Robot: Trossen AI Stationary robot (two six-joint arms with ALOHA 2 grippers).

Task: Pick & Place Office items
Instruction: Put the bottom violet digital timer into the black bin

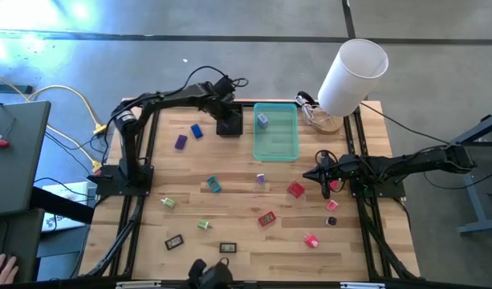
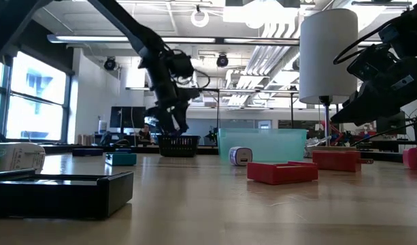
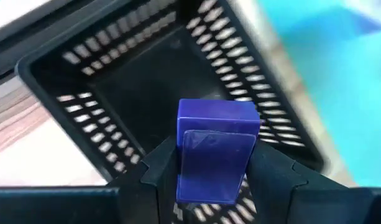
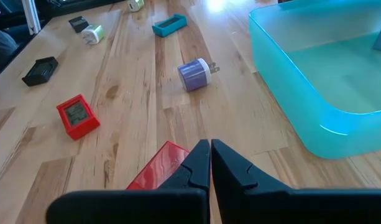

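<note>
Left wrist view shows the left gripper (image 3: 216, 171) clamped on a blue block (image 3: 216, 152), held just above the small black tray (image 3: 84, 93); the high view hides that block under the arm, placing the left gripper beside the teal tray (image 1: 275, 148). The right gripper (image 4: 210, 163), fingers pressed together and empty, hovers over a red flat piece (image 4: 156, 168) on the worktop (image 4: 134, 106), near a purple plug (image 4: 193, 74). No writing is legible.

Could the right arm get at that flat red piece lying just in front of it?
Probably yes: the right end effector, fingers shut, hovers just above the flat red piece, with bare table around it; it must open first.
</note>
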